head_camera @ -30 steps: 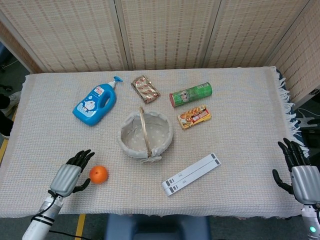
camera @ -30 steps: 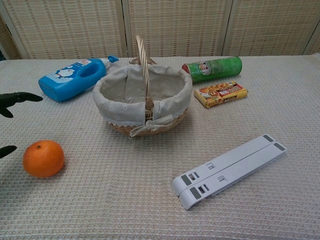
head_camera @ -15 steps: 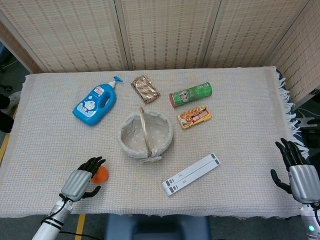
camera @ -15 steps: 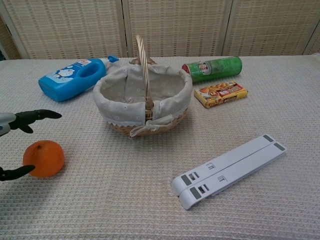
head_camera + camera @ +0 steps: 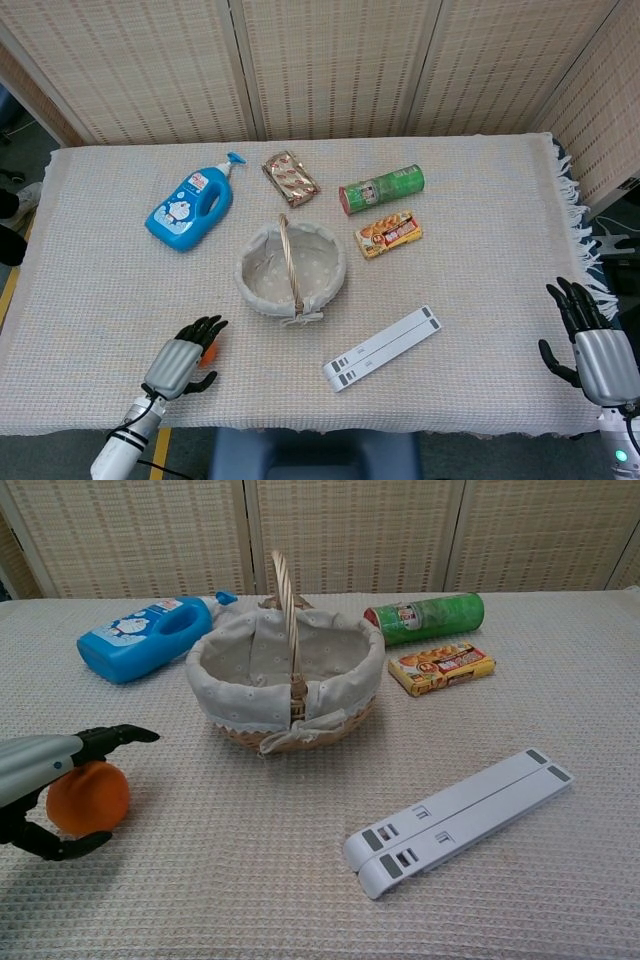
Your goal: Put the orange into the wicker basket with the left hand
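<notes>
**Ana:** Grasping looks like the step in hand. At the lower left of the chest view the left hand (image 5: 45, 785) arches over the small round orange (image 5: 88, 798), dark fingers (image 5: 120, 734) reaching past its top and the thumb hooked under its near side.

**Ben:** Does it hold the fruit?

**Ana:** I cannot tell. The fingers are open around it and not plainly pressed on it, and the orange sits on the woven beige tablecloth (image 5: 300, 900). From the head view only a sliver of orange (image 5: 208, 350) shows under the left hand (image 5: 183, 362), low and left in the frame.

**Ben:** And the target?

**Ana:** The round wicker basket with pale cloth lining and a tall hoop handle (image 5: 287, 680) stands up and to the right of the fruit, near but apart, at the frame's centre.

**Ben:** So what next?

**Ana:** My guess: close firmly on the fruit, lift it clear of the cloth, carry it up-right over the rim on the near-left side of the handle, then release inside.

**Ben:** The other hand?

**Ana:** The right hand (image 5: 590, 340) is at the lower right edge of the head view, fingers spread, holding nothing, well apart from everything.
</notes>
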